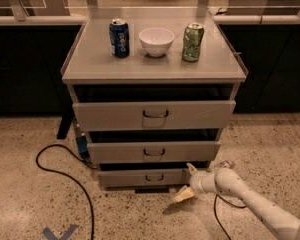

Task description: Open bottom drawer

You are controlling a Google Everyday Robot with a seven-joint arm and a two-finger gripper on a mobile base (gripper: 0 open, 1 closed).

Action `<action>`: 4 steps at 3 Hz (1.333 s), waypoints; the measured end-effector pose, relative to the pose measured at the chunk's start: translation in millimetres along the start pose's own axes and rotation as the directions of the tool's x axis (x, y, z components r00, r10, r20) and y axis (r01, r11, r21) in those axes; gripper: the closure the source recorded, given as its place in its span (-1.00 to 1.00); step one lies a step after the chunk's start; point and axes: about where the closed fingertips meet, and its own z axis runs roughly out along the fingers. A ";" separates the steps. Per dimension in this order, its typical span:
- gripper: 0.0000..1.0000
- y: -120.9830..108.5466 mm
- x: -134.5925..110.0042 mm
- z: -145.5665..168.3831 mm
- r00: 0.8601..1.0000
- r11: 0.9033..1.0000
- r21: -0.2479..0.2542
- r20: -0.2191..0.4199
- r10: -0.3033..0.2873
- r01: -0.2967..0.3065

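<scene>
The bottom drawer is the narrowest grey front of three, low on the cabinet, with a small dark loop handle at its centre. It stands slightly pulled out, as do the two drawers above. My gripper is at the drawer's right end, to the right of the handle, just above the floor. Its two pale fingers are spread apart, one up near the drawer's corner and one lower, with nothing between them. My white arm reaches in from the lower right.
The cabinet top holds a blue can, a white bowl and a green can. A black cable loops over the speckled floor at the left. Dark counters stand behind.
</scene>
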 end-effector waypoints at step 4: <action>-1.00 -38.2 14.7 15.9 0.999 0.998 0.057 -0.014 0.030 -0.029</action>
